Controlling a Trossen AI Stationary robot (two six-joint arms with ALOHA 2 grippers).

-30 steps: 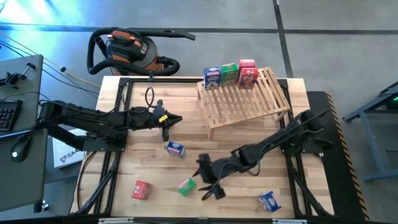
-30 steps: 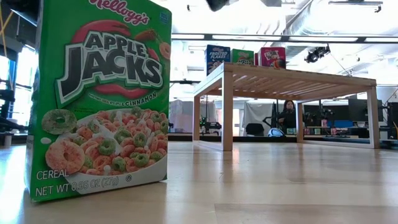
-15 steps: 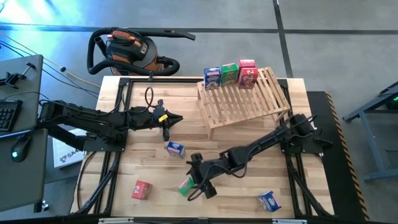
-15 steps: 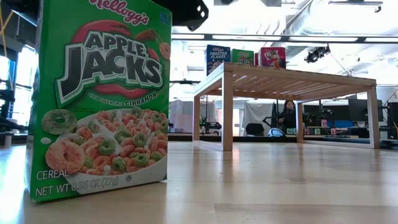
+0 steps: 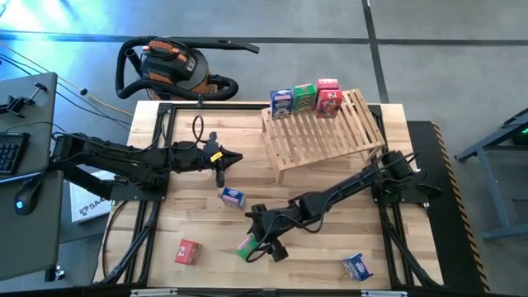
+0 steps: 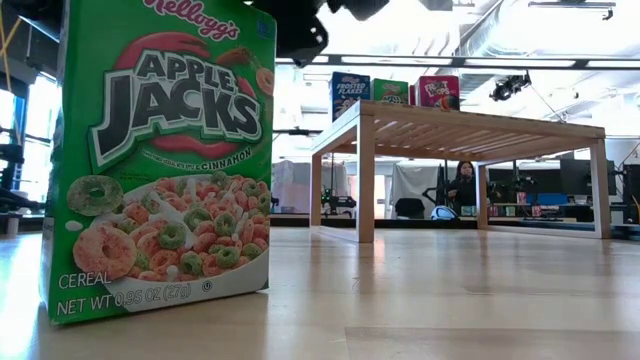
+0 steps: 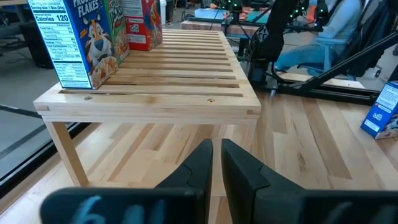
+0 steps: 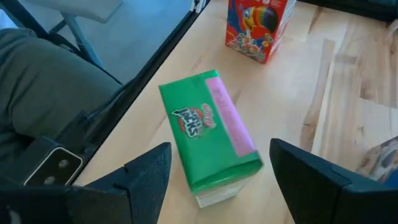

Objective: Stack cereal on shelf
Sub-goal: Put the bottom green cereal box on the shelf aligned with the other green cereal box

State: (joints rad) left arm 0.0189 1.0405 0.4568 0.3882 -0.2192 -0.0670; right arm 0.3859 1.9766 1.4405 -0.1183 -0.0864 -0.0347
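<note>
Plank table (image 5: 198,227) — right gripper (image 8: 214,168) spread over green box (image 8: 211,134), left gripper (image 7: 216,163) clenched empty.

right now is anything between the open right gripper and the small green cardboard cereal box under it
Nothing visible. The right gripper hangs just above the small green cardboard cereal box, its open fingers on either side, with a red cereal box nearby on the wooden plank tabletop.

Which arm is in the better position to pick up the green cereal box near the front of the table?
The right: its open hand hovers over the green cereal box, fingers either side. The left hand is shut, near the shelf.
</note>
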